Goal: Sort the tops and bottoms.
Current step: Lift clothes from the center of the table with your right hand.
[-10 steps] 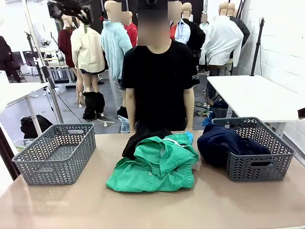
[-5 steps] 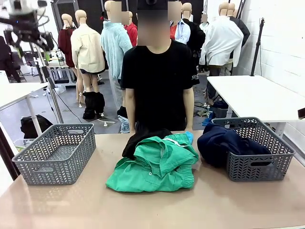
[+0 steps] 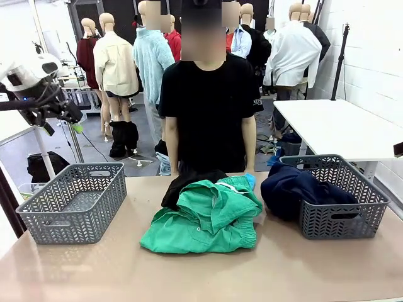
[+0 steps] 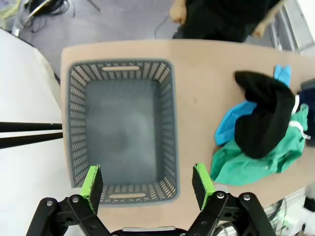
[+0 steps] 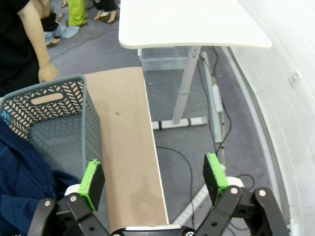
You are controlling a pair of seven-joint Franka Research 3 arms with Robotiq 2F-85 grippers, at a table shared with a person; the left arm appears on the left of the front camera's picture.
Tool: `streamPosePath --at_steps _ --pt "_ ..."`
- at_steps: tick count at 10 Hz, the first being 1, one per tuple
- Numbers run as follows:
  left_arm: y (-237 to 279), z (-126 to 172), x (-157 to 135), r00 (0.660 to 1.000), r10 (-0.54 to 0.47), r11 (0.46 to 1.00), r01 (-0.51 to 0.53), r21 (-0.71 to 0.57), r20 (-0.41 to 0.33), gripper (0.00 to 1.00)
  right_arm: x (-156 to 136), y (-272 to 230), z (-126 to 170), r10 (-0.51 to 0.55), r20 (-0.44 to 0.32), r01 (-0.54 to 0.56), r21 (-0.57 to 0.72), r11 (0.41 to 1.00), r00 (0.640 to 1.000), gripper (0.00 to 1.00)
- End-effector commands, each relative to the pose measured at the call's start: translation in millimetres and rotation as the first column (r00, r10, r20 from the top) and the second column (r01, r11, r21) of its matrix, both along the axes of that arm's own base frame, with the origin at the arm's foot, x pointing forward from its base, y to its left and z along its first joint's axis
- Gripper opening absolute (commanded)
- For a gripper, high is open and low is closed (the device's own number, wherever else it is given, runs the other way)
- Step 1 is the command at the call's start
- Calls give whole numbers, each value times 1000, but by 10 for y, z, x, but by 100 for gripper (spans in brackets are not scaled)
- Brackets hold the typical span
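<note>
Two sets, both wide open, holding nothing: left fingers hang over the empty left basket, right fingers beside the right basket holding the navy bottoms. Blue top lies mid-desk under the black bottoms, touching the green bottoms. Grab it there and you risk dragging them along.

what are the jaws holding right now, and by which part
Nothing held: left jaws open above the left basket; right jaws open beside the right basket with the navy garment.
</note>
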State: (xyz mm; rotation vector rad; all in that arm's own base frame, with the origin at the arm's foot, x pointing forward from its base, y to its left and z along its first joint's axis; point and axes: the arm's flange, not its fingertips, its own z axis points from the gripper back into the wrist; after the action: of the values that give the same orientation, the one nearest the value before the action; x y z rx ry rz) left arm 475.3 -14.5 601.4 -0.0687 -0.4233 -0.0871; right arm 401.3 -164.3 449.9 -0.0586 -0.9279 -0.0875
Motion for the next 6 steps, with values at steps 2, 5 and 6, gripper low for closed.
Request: streamPosePath --at_steps 2,5,6 --pt "-18 177 24 987 -151 986 155 62 -59 94 -6 17 13 2 -4 -2 -3 1000 1000 100" --pt "-22 -1 -25 999 -49 999 50 22 -16 94 -6 17 13 2 -4 -2 -3 1000 1000 100" --pt "-50 46 -35 995 -90 995 91 45 -36 94 -6 17 13 2 -4 -2 -3 1000 1000 100"
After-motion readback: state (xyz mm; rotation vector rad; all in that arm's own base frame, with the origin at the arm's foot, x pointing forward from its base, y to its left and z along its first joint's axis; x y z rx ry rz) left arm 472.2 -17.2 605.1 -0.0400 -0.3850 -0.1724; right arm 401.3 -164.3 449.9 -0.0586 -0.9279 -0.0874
